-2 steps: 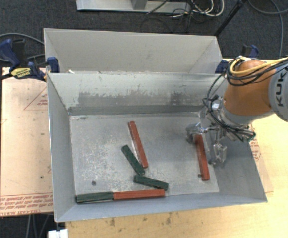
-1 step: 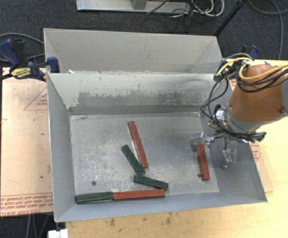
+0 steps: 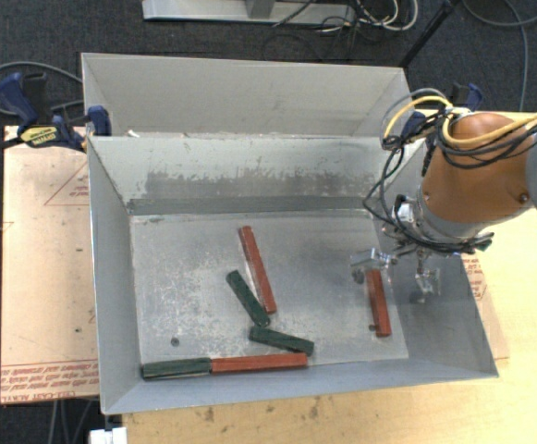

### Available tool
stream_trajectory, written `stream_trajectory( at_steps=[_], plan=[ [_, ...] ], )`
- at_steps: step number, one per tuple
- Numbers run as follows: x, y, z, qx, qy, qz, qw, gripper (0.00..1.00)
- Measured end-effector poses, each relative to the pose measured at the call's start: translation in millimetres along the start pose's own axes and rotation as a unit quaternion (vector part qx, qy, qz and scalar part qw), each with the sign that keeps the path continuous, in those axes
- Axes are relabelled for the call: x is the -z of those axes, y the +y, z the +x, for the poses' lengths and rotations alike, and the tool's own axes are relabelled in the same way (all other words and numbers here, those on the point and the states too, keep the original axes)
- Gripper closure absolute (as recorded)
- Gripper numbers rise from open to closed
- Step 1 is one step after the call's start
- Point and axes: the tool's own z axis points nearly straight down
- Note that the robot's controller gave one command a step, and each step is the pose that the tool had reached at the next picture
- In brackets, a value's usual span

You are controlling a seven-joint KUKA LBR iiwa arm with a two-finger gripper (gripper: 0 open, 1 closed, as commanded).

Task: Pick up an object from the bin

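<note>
1. You have the gripper (image 3: 397,274) low at the bin's (image 3: 250,165) right side, jaws spread apart (nothing clamped between them).
2. Your red stick (image 3: 379,311) lies flat just beneath, upper end beside one jaw.

Readable text: none; no lettering, number, brand or sign can be made out.
</note>
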Motion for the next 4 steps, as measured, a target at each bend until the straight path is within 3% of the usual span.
stream_trajectory(
  at_steps=[1, 2, 3, 4],
  plan=[
    [-42, 7, -16.9, 0.098, -0.0012, -0.003, 0.9952, 0.0],
    [-42, 7, -19.3, 0.098, -0.0006, -0.001, 0.9952, 0.0],
    [-42, 7, -18.6, 0.097, -0.0002, -0.001, 0.9953, 1.0],
    [-8, 6, -20.0, 0.095, 0.0, 0.001, 0.9955, 1.0]
  ],
)
